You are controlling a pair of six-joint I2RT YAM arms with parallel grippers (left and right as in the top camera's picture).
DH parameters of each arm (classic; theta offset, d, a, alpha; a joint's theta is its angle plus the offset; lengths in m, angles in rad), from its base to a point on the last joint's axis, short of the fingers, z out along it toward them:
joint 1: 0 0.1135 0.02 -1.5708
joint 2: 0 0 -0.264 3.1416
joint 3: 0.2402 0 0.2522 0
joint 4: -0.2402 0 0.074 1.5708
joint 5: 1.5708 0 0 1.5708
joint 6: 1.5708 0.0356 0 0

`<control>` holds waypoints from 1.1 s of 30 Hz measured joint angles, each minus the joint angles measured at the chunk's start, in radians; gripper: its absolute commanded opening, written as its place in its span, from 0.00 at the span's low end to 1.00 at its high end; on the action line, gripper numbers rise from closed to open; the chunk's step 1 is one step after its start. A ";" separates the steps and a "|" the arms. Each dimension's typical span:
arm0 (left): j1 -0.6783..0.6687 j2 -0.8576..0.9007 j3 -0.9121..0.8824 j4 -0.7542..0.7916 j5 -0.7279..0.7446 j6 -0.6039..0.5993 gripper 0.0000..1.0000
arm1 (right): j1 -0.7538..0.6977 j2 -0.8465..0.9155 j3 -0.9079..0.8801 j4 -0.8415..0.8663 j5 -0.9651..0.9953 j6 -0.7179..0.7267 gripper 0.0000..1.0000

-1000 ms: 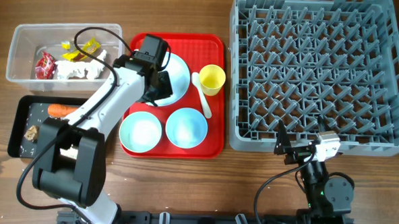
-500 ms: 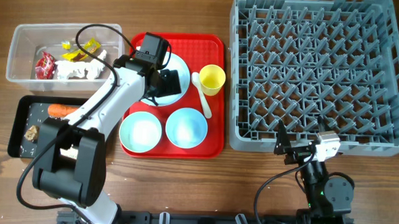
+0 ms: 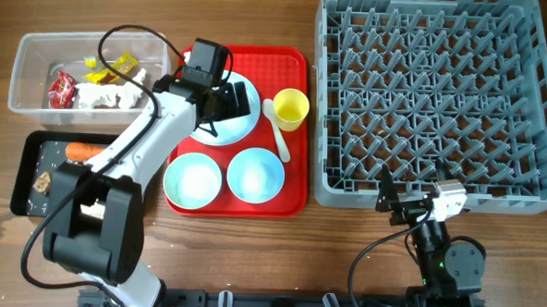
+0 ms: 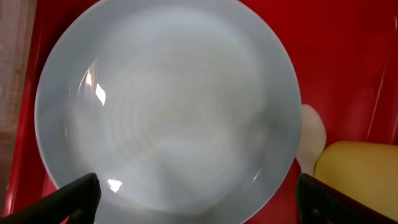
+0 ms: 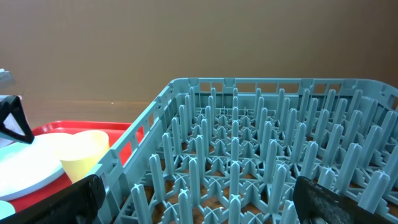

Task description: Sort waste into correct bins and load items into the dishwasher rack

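Observation:
My left gripper (image 3: 229, 103) hangs open just above the light blue plate (image 3: 226, 133) on the red tray, holding nothing. In the left wrist view the plate (image 4: 168, 106) fills the frame, and the fingertips (image 4: 74, 196) stand wide apart over its near rim. The white spoon (image 3: 279, 133) and the yellow cup (image 3: 290, 108) lie to the plate's right. A pale green bowl (image 3: 193, 180) and a light blue bowl (image 3: 255, 174) sit in front. The right gripper (image 3: 393, 201) rests open at the front edge of the grey dishwasher rack (image 3: 438, 96).
The clear tub (image 3: 38, 46) at the far left holds red and yellow wrappers (image 3: 62, 91) and white tissue (image 3: 105, 95). The black tray (image 3: 23, 166) in front of it holds a carrot (image 3: 82, 151) and a brown lump (image 3: 43, 182). The red tray (image 3: 295, 187) lies close beside the rack.
The left gripper's fingers have spread wide open over the plate, and the wrist has shifted slightly toward the back. The right arm has not moved.

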 measured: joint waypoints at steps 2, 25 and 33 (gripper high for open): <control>0.000 -0.019 0.004 -0.015 -0.001 0.000 1.00 | 0.000 0.000 0.000 0.000 0.000 0.000 1.00; -0.232 -0.188 0.037 -0.102 0.021 -0.083 1.00 | 0.000 0.000 0.000 0.000 0.000 0.000 1.00; -0.232 -0.188 0.037 -0.006 0.024 -0.086 1.00 | 0.000 0.000 0.000 0.000 0.000 0.000 1.00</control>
